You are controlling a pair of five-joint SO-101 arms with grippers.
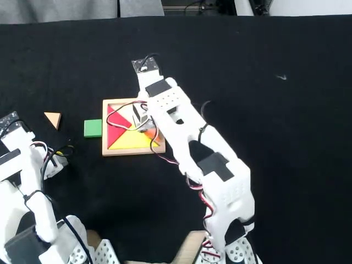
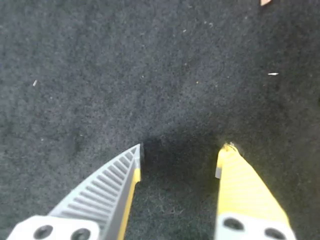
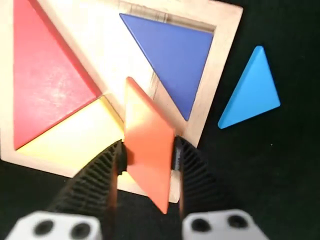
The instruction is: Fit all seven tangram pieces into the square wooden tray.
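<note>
Gripping smooth orange parallelogram [image 3: 147, 125] edgewise in ribbed right claw [image 3: 148, 147], tilting over square wooden tray [image 3: 220, 30] carrying flat red triangle [image 3: 45, 80], yellow triangle [image 3: 75, 142], blue triangle [image 3: 175, 55]. Holding left claw [image 2: 180, 155] gaping above fuzzy black table [image 2: 100, 75].

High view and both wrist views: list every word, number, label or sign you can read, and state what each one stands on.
No text to quote: none can be read.
The wooden tray, the orange piece in the right tool, the green square and the right arm show plain surfaces, without letters, numbers or signs.
</note>
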